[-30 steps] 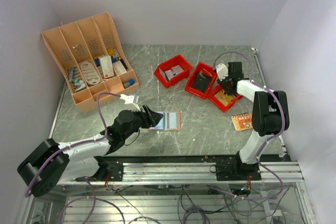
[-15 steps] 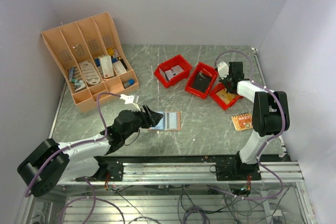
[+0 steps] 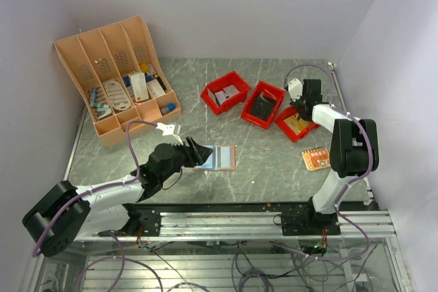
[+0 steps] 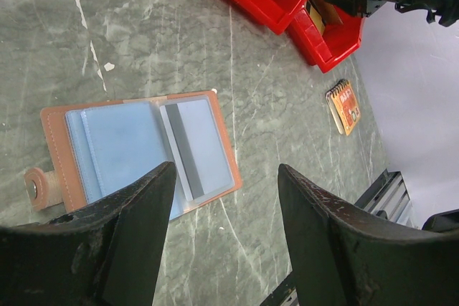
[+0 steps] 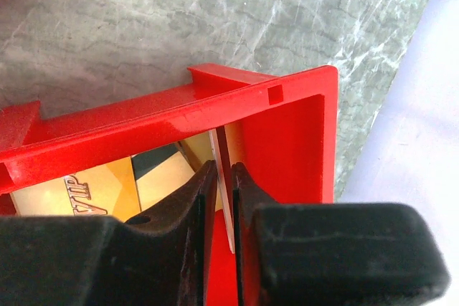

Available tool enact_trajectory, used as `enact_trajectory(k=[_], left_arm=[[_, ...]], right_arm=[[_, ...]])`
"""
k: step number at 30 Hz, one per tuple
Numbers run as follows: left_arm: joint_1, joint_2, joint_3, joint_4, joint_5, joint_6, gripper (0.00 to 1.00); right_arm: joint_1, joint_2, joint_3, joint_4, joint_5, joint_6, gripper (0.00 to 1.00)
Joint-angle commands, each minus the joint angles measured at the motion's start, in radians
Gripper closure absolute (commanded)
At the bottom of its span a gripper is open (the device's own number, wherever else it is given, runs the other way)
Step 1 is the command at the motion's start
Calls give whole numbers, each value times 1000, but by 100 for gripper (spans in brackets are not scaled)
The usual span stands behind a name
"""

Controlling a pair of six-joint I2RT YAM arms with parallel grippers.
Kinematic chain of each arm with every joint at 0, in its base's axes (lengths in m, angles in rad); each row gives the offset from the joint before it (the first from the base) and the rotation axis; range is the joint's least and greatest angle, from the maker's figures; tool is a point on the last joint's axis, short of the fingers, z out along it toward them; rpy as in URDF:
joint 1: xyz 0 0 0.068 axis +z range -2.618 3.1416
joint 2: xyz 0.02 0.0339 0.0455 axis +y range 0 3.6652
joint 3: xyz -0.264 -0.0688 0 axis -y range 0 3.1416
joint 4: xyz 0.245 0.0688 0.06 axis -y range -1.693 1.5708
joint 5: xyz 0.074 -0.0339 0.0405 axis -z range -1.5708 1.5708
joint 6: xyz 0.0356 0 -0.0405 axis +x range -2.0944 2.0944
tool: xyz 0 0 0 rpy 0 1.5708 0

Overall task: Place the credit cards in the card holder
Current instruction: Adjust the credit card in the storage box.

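The card holder [image 3: 219, 157] lies open flat on the table, tan-brown outside with blue sleeves and a snap tab [image 4: 32, 189]. A pale card with a grey stripe [image 4: 195, 150] sits in its right sleeve. My left gripper [image 3: 198, 152] hovers open just left of the card holder [image 4: 136, 152], nothing between its fingers [image 4: 129, 234]. My right gripper [image 5: 224, 170] reaches into the rightmost red bin [image 5: 215, 105] and is slightly open around a thin credit card [image 5: 224, 199] seen edge-on. More yellow and dark cards [image 5: 93, 184] lie in that bin [image 3: 286, 128].
An orange-tan slotted organiser rack [image 3: 116, 76] stands at the back left. Two more red bins [image 3: 224, 91] [image 3: 263, 104] sit at the back centre. A small orange notebook [image 3: 315, 158] lies near the right arm's base. The table's right edge runs close to the rightmost bin.
My right gripper's jaws have narrowed around the card in the red bin, and its wrist has shifted slightly to the right. The left arm has not moved.
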Motion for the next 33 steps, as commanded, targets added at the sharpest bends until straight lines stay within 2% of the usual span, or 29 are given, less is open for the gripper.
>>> enact_trajectory(k=[1,8,17,27,29,30,33], left_arm=[[5,-7,-4,38,-12,0,30],[4,3,0,44,-7,-1,30],[4,2,1,34,-10,-1,30],[6,16,6,43,-6,-1,30],[6,16,9,40,-5,-1,30],[5,14,9,39,-5,0,30],[5,7,11,31,-7,-1,30]], right_arm=[[-16,7,24,30,14,-8,86],[-48,24,52,22,-3,-6,86],[-116,89,116,-68,-158,40,85],[-155,166,178,-111,-217,36,84],[-159,177,192,-125,-229,34,90],[-162,180,200,-136,-240,35,97],[-180,161,227,-171,-300,46,100]])
